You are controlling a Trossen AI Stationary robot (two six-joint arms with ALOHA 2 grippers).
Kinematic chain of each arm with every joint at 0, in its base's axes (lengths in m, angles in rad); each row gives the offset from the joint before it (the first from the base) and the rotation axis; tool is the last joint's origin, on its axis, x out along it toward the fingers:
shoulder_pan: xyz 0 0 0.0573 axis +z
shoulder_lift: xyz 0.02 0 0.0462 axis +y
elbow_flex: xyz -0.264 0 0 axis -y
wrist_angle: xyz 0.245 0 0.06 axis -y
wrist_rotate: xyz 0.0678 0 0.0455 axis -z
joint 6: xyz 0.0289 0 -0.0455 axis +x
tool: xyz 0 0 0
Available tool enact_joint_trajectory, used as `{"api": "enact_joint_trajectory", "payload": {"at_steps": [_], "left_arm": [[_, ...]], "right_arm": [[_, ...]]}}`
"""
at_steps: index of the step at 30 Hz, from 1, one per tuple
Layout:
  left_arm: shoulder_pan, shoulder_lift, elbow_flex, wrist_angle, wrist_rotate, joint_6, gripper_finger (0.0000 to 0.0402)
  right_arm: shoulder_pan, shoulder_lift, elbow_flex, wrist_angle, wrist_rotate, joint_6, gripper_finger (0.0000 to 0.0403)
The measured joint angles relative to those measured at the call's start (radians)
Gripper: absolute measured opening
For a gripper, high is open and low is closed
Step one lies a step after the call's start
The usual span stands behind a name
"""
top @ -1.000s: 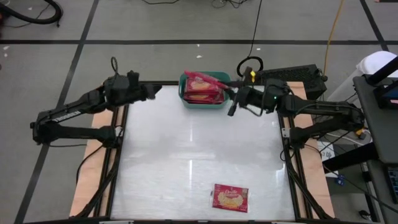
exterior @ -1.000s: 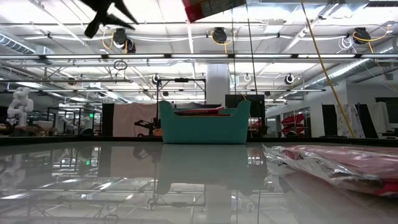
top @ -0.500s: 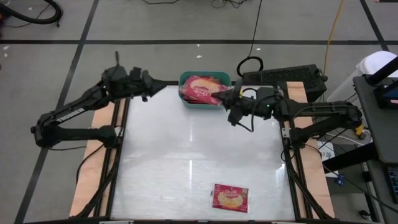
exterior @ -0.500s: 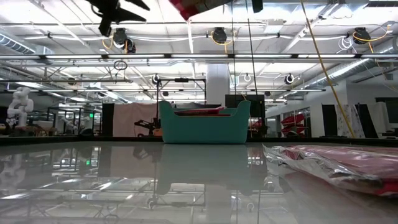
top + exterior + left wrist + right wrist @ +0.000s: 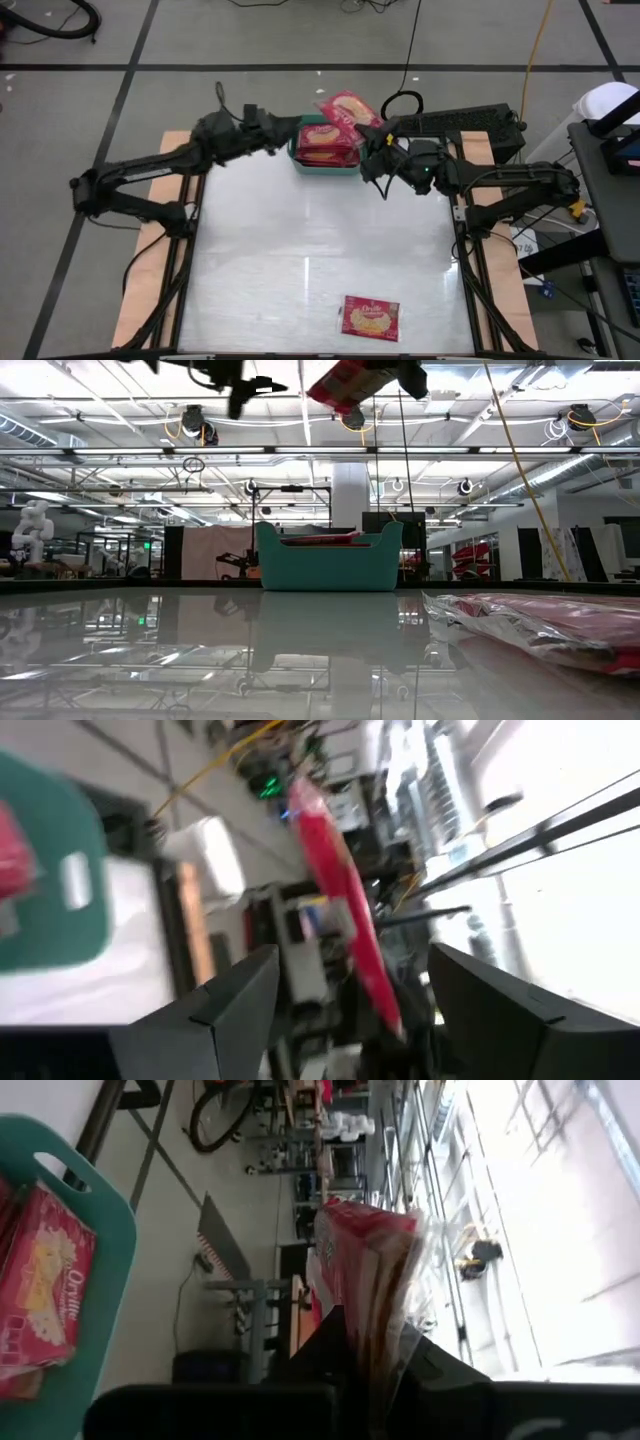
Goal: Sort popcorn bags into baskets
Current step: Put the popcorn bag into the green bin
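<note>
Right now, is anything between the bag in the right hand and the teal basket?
Nothing visible. The right hand holds the flat red popcorn bag raised by the teal-green plastic basket; the left hand, open, sits beside the rim, not in the path.

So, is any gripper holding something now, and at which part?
The right gripper is shut on one popcorn bag, pinching its edge above the basket. The left gripper is open, holding nothing.
</note>
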Motion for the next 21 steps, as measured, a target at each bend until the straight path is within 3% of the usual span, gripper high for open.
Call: {"api": "enact_joint_trajectory", "payload": {"at_steps": [7,15,18,21], "left_arm": [[-0.053,0.219,0.002,0.361,-0.105,-0.053,0.0244],[-0.073,0.364,0.108,0.391,-0.117,0.004,0.0213],[-0.071,0.399,0.154,0.389,-0.116,0.071,0.0176],[-0.066,0.405,0.174,0.386,-0.107,0.114,0.0113]], "right_arm": [[0.000,0.016,0.000,0.009,-0.008,-0.076,0.0011],[0.000,0.032,0.000,-0.015,-0.059,-0.084,0.0011],[0.002,0.043,0.000,-0.015,-0.057,-0.082,0.0014],[0.002,0.052,0.000,-0.013,-0.049,-0.053,0.0029]]}}
